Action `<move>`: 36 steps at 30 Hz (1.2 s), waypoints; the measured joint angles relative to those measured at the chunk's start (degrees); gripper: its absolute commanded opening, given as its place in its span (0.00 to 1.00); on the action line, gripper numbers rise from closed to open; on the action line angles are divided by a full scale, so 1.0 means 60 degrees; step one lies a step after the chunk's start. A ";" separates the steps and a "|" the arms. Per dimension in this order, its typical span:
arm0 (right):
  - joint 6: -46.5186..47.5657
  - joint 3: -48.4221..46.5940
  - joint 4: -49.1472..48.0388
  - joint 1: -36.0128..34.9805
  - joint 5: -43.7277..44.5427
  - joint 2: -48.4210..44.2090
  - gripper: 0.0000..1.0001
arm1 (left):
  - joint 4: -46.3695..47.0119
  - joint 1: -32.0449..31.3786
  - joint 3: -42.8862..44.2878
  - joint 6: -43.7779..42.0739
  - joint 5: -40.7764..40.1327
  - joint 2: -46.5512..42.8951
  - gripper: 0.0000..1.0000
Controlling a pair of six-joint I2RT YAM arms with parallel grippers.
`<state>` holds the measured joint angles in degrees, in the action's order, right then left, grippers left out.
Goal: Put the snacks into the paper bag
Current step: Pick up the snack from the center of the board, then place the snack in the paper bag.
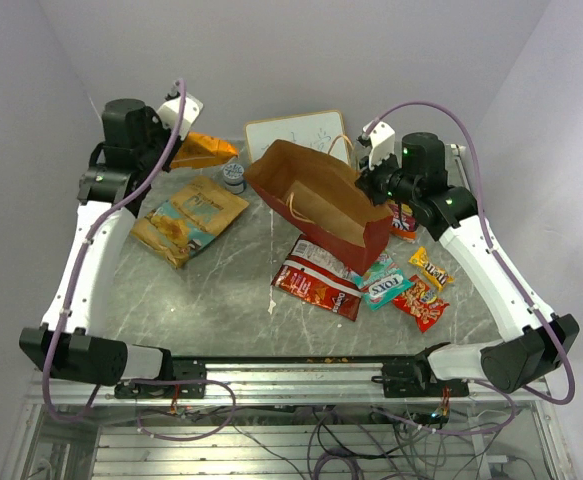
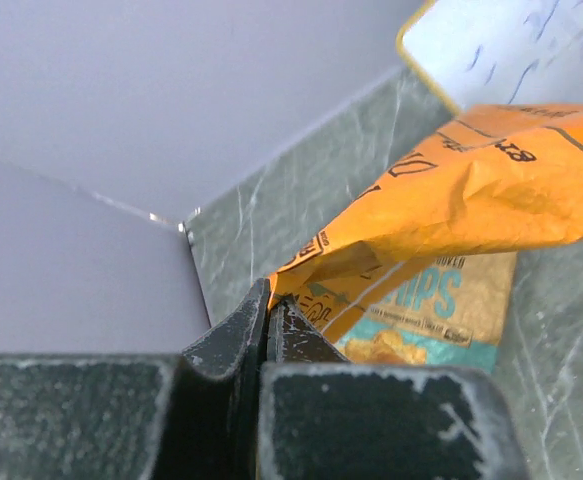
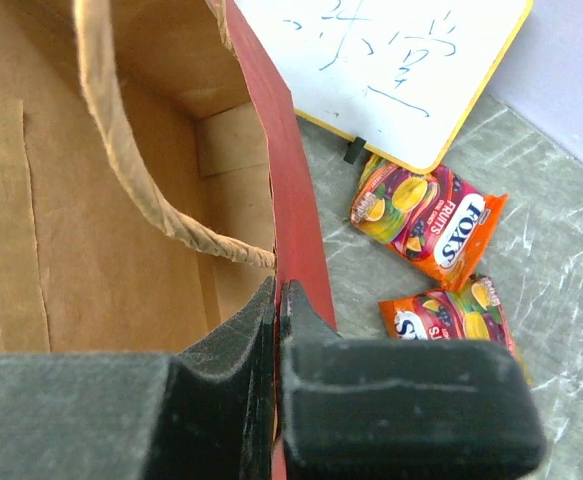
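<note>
Right pincer (image 3: 276, 300) clamps bag (image 3: 293, 215); FOX'S packets (image 3: 431, 225).

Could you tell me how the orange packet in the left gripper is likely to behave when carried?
Probably light: the left gripper holds the orange packet up by one corner. Its creased foil looks floppy, so it may sag or swing. The shiny film might slip from that small pinch.

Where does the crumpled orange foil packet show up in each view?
Top external: far left, orange foil packet near the back wall.
Left wrist: centre right, corner pinched by the left gripper.
Right wrist: not in it.
Shared landmark: yellow-rimmed whiteboard.
</note>
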<state>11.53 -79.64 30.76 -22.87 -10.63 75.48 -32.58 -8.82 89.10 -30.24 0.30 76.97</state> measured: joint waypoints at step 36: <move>0.0852 -0.0856 0.0488 0.0000 -0.0721 0.0623 0.00 | -0.1089 -0.3847 0.3526 0.1359 0.3355 0.0707 0.07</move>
<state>16.64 -84.77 33.69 -22.87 -14.96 79.22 -39.11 -31.90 110.26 -22.09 20.43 81.21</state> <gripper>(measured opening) 0.007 0.068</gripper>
